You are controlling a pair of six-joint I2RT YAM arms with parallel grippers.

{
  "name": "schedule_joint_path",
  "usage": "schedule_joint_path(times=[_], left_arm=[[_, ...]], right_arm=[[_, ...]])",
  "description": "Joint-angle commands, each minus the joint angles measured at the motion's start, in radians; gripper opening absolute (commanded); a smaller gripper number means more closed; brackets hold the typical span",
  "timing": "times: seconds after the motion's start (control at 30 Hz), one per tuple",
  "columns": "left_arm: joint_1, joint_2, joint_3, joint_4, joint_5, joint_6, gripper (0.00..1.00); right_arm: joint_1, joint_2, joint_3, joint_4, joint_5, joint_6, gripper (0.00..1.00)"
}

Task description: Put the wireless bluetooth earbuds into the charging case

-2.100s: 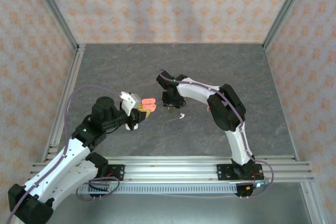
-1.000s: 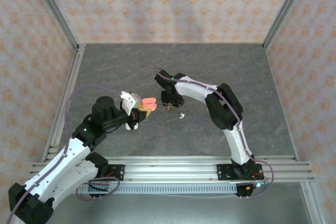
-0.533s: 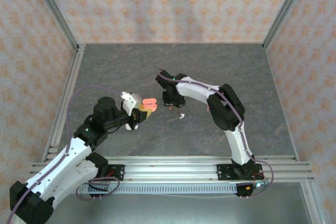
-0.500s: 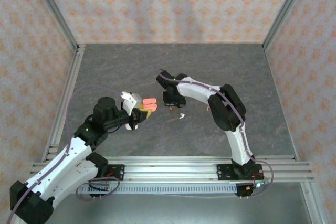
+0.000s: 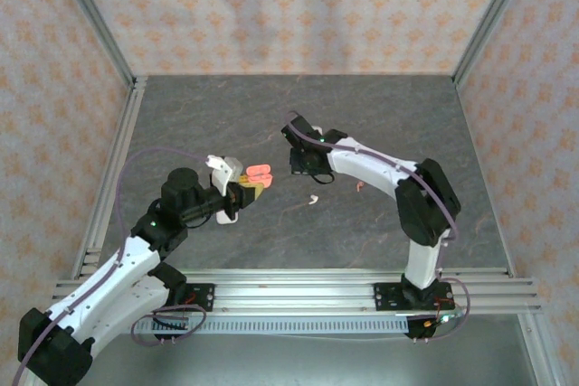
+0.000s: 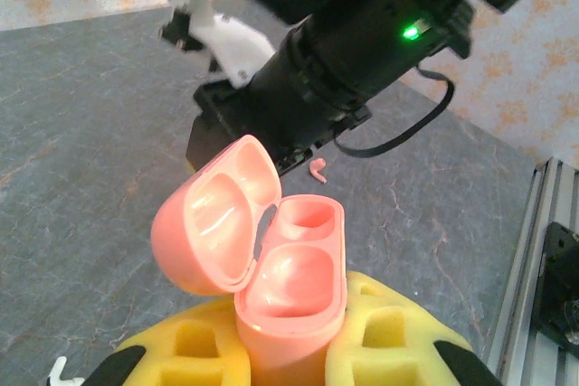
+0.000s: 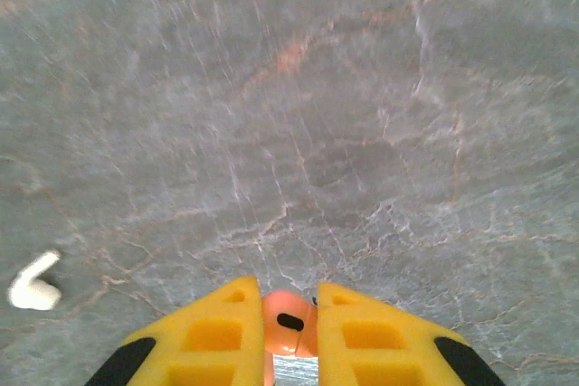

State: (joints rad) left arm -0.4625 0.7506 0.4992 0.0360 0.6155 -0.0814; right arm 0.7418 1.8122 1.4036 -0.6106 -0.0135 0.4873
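Our left pincer (image 6: 289, 341) is clenched on the pink charging case (image 6: 294, 277), which sits near the bench's (image 5: 226, 106) middle with its lid open and both wells empty. Our right pincer (image 7: 289, 314) grips a pinkish-red earbud (image 7: 284, 332) just right of the case, so we judge the carry runs leftward. A white earbud (image 5: 312, 198) lies loose toward the near edge.

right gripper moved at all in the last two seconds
Yes. The right gripper shifted right and toward the back wall, relative to the resting white earbud.
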Motion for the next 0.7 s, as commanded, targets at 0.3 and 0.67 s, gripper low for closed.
schedule_joint_path(times=[0.3, 0.67], left_arm=[[-0.017, 0.042, 0.01, 0.183, -0.057, -0.123, 0.0], [-0.025, 0.092, 0.035, 0.235, -0.074, -0.155, 0.0]], right_arm=[[0.059, -0.305, -0.134, 0.221, 0.18, -0.049, 0.15], [0.121, -0.463, -0.21, 0.383, 0.201, -0.103, 0.14]])
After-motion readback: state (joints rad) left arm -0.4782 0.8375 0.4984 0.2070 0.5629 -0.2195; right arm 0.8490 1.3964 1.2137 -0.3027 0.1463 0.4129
